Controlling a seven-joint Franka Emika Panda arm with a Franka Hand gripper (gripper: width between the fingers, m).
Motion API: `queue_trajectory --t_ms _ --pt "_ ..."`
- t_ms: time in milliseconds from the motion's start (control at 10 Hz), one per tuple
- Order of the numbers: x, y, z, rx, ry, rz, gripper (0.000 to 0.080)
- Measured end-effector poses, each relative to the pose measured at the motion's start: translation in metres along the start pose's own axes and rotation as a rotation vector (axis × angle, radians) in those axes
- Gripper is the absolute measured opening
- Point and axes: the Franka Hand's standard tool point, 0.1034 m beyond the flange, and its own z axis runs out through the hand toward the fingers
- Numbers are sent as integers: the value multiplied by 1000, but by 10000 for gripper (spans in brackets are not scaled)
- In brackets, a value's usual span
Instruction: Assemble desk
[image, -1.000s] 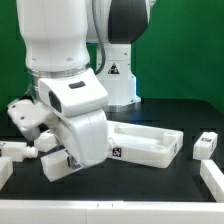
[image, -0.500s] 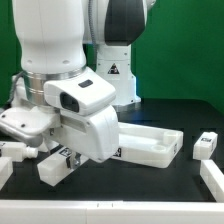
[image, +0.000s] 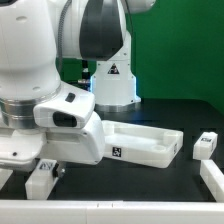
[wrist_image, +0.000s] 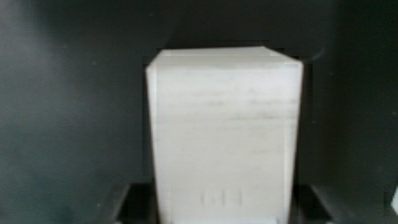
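Observation:
The white rimmed desk tabletop (image: 150, 143) lies on the black table right of centre, a tag on its near wall. My gripper (image: 47, 168) sits low at the exterior view's left, mostly hidden under the arm's big white hand. It is shut on a white square-section desk leg (image: 39, 180), which rests on the table. In the wrist view this leg (wrist_image: 226, 120) fills the middle, standing out from between the two dark fingers (wrist_image: 132, 203) of the gripper (wrist_image: 226, 206). A second leg (image: 206, 145) lies at the exterior view's right.
Another white part (image: 214, 181) lies at the exterior view's right edge, near the front. The arm's base (image: 113, 80) stands behind the tabletop. The arm's body hides the table's left side.
The arm has swung toward the exterior view's left and down toward the front, carrying the leg with it. The loose white parts seen at the left are now hidden behind the arm.

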Motion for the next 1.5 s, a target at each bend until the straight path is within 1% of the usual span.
queue_trajectory --t_ms 100,200,300,400,500,600,700,800,900,1000,1100,1200,1400,1500 --pt "0 -1 0 0 0 1 501" --pt "0 -1 0 0 1 2 600" --pt "0 -1 0 0 1 8 600" --pt "0 -2 -1 -3 -3 43 639" --pt "0 -9 -13 -8 -30 65 647" --pt "7 -13 -22 -11 -58 142 647" --pt "17 -12 -28 -16 -80 317 647" --pt "31 -9 -35 -22 -90 439 649" --pt "31 -10 -46 -35 -98 509 649" --pt "31 -9 -41 -39 -92 592 649" --pt "31 -9 -39 -41 -89 661 649" --pt "31 -9 -39 -44 -88 705 649" --pt "31 -9 -38 -51 -83 874 649" --pt "34 -9 -38 -74 -77 1042 649"
